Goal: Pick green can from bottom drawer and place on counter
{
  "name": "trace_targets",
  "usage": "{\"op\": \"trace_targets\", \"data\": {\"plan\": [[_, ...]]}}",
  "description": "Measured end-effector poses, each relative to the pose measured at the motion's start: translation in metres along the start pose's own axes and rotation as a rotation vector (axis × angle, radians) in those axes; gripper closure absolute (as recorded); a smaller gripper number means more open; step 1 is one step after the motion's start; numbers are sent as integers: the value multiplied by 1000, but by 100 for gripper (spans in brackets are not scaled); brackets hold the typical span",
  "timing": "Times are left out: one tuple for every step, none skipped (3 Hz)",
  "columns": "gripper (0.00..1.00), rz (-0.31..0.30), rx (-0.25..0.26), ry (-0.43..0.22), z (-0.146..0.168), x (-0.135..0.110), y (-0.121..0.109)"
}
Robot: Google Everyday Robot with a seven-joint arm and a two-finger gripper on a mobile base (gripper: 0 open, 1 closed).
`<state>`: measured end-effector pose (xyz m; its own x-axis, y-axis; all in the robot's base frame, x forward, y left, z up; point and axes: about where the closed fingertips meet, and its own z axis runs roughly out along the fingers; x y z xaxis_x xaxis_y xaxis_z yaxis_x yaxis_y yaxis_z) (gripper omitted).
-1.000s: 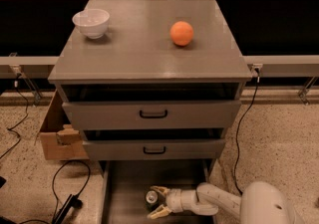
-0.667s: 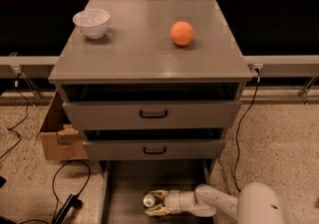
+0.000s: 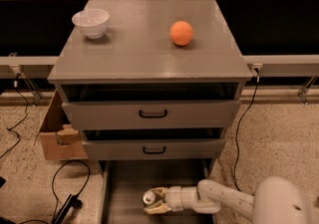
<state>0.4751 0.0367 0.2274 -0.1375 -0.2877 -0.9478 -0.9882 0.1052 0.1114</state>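
Observation:
The green can [image 3: 148,198] shows mostly its silver top, low in the open bottom drawer [image 3: 124,188] at the front of the cabinet. My gripper [image 3: 154,201] reaches in from the right on a white arm [image 3: 224,202]. Its pale fingers [image 3: 158,191] sit on either side of the can and close on it. The counter [image 3: 144,44] is the flat grey cabinet top above.
On the counter stand a white bowl [image 3: 91,22] at the back left and an orange ball [image 3: 181,33] at the back right. Two upper drawers [image 3: 152,114] with black handles hang over the bottom drawer. A cardboard box [image 3: 57,136] and cables [image 3: 65,203] lie on the floor to the left.
The gripper shifted slightly up inside the bottom drawer. The fingers have drawn in around the can.

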Motion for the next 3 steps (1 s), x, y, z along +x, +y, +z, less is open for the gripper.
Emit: {"op": "trace_targets", "data": {"plan": [[100, 44, 4, -25, -60, -69, 21], [100, 129, -58, -79, -113, -146, 70], [100, 180, -85, -129, -194, -264, 77]]}}
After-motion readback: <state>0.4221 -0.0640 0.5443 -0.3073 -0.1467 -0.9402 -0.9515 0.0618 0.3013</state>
